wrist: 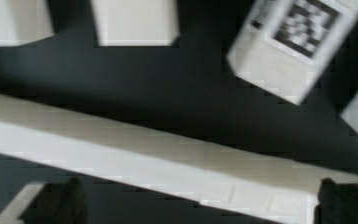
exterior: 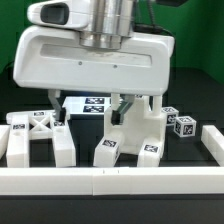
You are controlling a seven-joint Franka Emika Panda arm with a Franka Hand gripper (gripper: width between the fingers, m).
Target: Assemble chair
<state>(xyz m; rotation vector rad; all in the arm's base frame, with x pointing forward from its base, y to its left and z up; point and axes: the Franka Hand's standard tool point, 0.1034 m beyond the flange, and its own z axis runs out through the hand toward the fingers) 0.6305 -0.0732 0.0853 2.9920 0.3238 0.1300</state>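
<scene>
Black tabletop, chair parts scattered: my gripper hung over them, jaws wide apart, w/ white rail just ahead of jaws.

Exterior view: the gripper housing fills the upper centre of the frame and leaves most of the marker board in view. The arm is cut off at the top edge. The border rail runs past both side edges.

Wrist view: blurred throughout. 1 tagged chair part and both fingertips are cut off by frame edges.
</scene>
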